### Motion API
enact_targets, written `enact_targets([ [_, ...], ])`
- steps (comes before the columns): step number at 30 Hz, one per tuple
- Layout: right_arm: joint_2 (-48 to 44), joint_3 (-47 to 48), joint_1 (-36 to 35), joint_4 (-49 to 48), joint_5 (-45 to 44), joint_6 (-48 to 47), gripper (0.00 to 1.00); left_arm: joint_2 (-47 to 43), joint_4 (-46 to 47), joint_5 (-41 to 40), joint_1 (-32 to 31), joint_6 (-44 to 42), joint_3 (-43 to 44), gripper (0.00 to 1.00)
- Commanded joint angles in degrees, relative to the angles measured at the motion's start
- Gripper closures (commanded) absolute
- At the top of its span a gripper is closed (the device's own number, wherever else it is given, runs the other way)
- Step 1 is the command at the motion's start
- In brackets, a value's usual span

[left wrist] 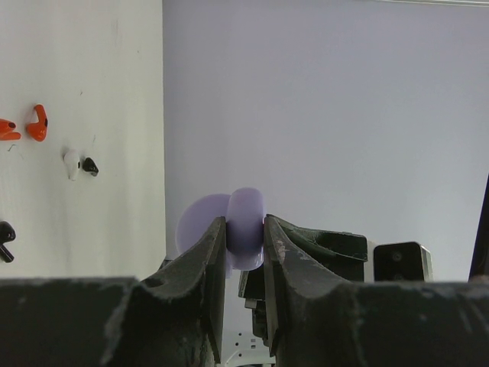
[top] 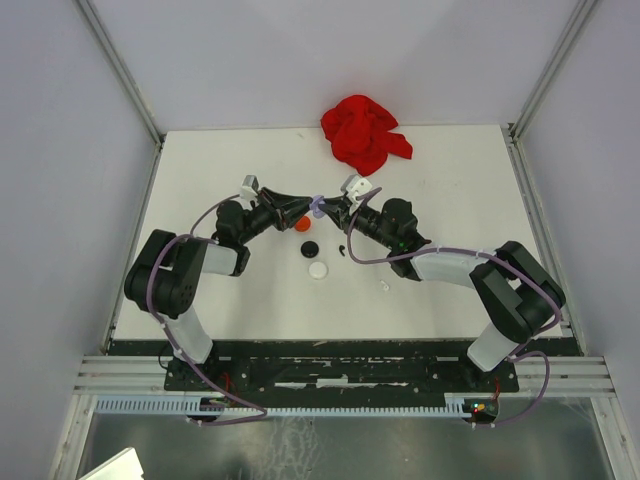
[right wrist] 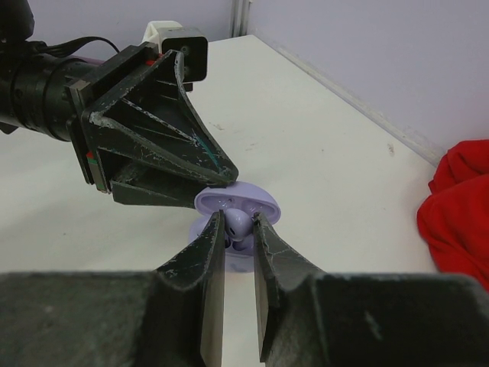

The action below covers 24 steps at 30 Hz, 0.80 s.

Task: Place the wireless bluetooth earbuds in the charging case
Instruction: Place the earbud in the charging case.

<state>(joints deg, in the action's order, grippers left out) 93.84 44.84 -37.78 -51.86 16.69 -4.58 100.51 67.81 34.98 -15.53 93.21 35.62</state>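
Seating a lilac earbud (right wrist: 238, 223) in an open lilac case (right wrist: 256, 205), held aloft over mid-table.
Best to line the stem up with its well and press straight in, slowly. Holding the case by its edge, clamped tight: the left gripper (left wrist: 244, 225). Pinching the earbud between narrowly parted fingers, right at the case's opening: the right gripper (right wrist: 237, 220).

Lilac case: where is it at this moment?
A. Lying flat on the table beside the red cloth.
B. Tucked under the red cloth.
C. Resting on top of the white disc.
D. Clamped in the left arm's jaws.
D: the left wrist view shows the lilac case pinched between the left arm's jaws, and the right wrist view shows the same grip from the other side.
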Motion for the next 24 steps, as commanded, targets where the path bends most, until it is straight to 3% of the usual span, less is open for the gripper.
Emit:
enact_targets([
  [1, -0.6, -0.3, -0.1, -0.6, -0.2, 1.3, 0.86, 0.0, 4.7, -0.9, -0.2, 2.3, 0.4, 0.97],
  [4, -1.6, -0.3, -0.2, 0.2, 0.1, 3.6, 0.68, 0.5, 4.9, -1.2, -0.2, 2.4, 0.9, 0.97],
  [11, -4.6, -2.7, -0.1, -5.0, -0.7, 8.4, 0.41, 1.4, 4.5, -1.4, -0.2, 1.7, 1.6, 0.97],
  [16, -10.4, -2.2, -0.1, -1.8, -6.0, 9.4, 0.36, 0.8, 1.8, -1.8, -0.2, -1.0, 1.6, 0.97],
  [18, -13.2, 0.7, -0.1, 7.9, -11.5, 11.8, 0.36, 0.2, -0.5, -2.1, -0.2, -2.6, 1.5, 0.97],
  [20, -14.9, 7.0, -0.2, 27.8, -18.1, 14.1, 0.36, -0.6, -2.6, -2.6, -0.2, -4.3, 1.4, 0.97],
  [24, -12.9, 18.6, -0.2, 51.9, -20.3, 14.9, 0.35, -3.0, -7.7, -4.2, -0.2, -8.2, 1.8, 0.97],
])
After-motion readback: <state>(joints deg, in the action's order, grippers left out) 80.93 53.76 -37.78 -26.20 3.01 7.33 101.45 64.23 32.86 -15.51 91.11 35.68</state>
